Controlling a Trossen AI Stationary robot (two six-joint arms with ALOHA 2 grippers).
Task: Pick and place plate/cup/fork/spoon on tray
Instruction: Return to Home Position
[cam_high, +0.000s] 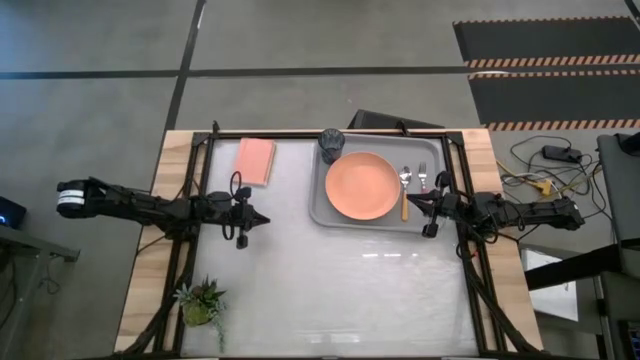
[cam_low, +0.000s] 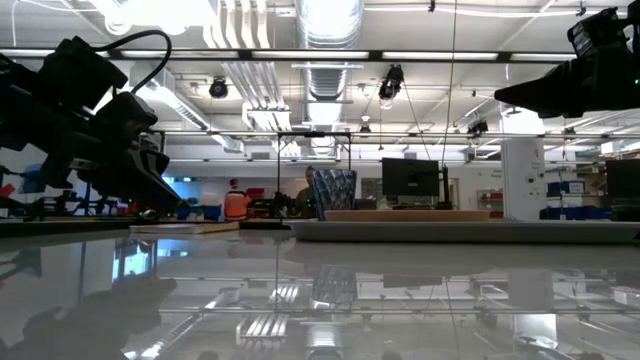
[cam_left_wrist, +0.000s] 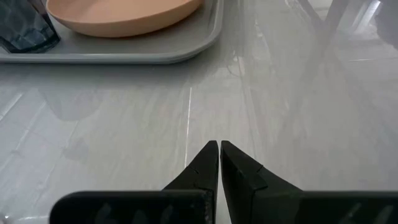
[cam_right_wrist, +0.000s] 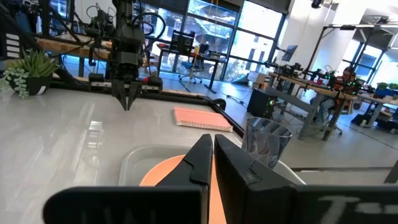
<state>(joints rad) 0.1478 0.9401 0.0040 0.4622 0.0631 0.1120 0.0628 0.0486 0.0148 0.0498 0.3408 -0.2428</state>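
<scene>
Salmon-orange plate (cam_high: 361, 187) at centre of tray (cam_high: 322, 211). Blue-grey cup (cam_high: 332, 144) at plate's 11 o'clock, in tray corner. At plate's 3 o'clock lie spoon (cam_high: 405, 190), then fork (cam_high: 423, 178), side by side on tray. My left gripper (cam_high: 263, 220): fingers pinched together, empty, over bare table (cam_high: 330, 280) at tray's 8 o'clock. My right gripper (cam_high: 411, 203): fingers together, holding nothing, above tray's 4 o'clock part, near spoon handle.

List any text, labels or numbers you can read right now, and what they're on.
No text can be read in any view.
White marking on the body of the right hand: too blurred to read.
Screen in the room behind: too small to read.
</scene>
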